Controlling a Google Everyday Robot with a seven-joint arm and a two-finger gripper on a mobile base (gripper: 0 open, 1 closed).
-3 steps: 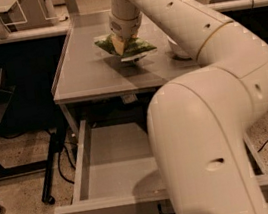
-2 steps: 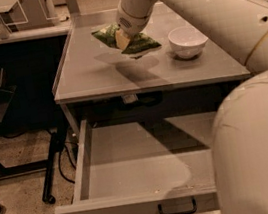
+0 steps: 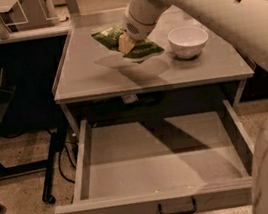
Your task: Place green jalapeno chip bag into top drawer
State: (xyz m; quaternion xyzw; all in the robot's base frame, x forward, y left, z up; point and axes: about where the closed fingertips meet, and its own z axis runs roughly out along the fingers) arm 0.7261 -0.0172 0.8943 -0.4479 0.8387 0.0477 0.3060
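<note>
The green jalapeno chip bag (image 3: 129, 46) is crinkled, with a pale patch on it. My gripper (image 3: 124, 40) is shut on it and holds it in the air above the grey table top (image 3: 89, 80), left of the white bowl. The bag's shadow lies on the table below it. The top drawer (image 3: 154, 204) is pulled fully open below the table's front edge, with nothing inside it. Its dark handle (image 3: 177, 208) sits at the centre of the front panel.
A white bowl (image 3: 188, 41) stands on the table to the right of the bag. My large white arm (image 3: 220, 9) crosses the upper right, and its base covers the lower right corner. Dark shelving stands to the left, with cables on the speckled floor.
The arm has pulled up and to the right, which uncovers the drawer and the bowl. The bag stays held in the gripper above the table.
</note>
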